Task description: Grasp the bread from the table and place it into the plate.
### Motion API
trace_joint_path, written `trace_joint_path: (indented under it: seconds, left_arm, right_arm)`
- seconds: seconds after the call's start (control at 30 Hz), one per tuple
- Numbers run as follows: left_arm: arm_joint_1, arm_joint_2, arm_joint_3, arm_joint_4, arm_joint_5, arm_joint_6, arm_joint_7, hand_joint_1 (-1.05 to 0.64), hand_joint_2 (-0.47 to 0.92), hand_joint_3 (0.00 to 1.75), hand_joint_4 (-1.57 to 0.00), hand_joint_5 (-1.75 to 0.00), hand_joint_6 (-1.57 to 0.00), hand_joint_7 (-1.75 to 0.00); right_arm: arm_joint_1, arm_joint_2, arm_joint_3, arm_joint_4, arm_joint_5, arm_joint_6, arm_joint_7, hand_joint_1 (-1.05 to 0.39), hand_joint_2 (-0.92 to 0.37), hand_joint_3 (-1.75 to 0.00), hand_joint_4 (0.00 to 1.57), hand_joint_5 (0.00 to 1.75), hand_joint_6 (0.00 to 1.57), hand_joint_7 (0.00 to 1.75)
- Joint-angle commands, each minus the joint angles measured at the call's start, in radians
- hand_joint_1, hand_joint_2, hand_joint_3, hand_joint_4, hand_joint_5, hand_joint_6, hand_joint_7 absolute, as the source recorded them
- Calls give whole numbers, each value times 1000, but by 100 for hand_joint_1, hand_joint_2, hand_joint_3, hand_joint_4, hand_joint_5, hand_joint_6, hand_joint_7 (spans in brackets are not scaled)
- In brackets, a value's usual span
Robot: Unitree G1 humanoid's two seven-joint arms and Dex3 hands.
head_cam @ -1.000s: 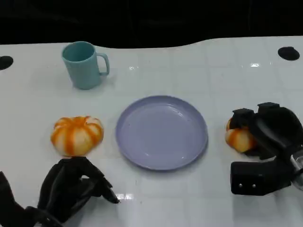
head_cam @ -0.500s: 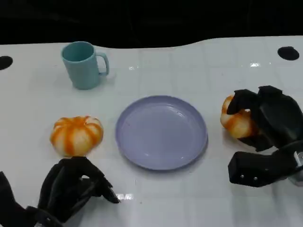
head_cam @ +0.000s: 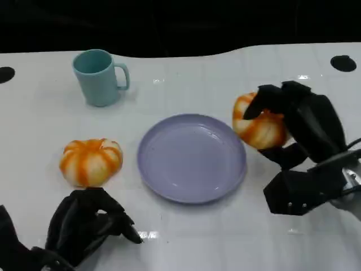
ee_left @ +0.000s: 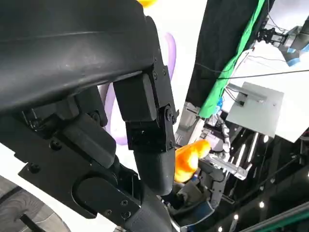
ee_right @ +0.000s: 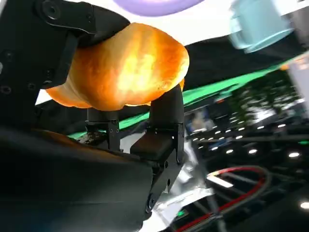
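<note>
Carry the bread (head_cam: 260, 127) leftward until it sits over the centre of the plate (head_cam: 192, 158), lower it, then release. The right hand (head_cam: 299, 124) clamps the bread at frame right, just past the plate's rim. The left hand (head_cam: 84, 223), lower left, has its fingers curled on nothing.
</note>
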Motion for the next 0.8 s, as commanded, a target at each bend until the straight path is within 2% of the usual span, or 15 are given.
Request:
trace_joint_path:
  seconds: [0.03, 0.57, 0.63, 0.73, 0.8]
  left_arm:
    - [8, 13, -1, -2, 0, 4, 7, -105, 60, 0, -157, -59, -157, -36]
    - [12, 16, -1, -8, -5, 14, 7, -105, 60, 0, -157, -59, -157, -36]
    - [12, 15, -1, -7, -4, 12, 6, -105, 60, 0, -157, -59, -157, -36]
    - [13, 15, -2, -9, -1, 10, 7, -105, 60, 0, -157, -59, -157, -36]
    - [13, 14, -2, -7, -1, 7, 5, -105, 60, 0, -157, -59, -157, -36]
  right_arm:
    - [-1, 25, -13, -52, 23, -18, 70, -2, -19, -159, 104, 175, 86, 167]
    - [-97, 137, 50, 105, -85, 10, 50, -12, -26, -152, 103, 175, 85, 168]
    - [-106, 149, 52, 131, -78, 4, 75, -11, -25, -152, 103, 175, 84, 170]
    - [-112, 163, 49, 162, -59, -3, 121, -8, -24, -151, 101, 175, 88, 157]
    - [-115, 172, 46, 179, -52, -1, 141, -5, -24, -145, 98, 175, 86, 160]
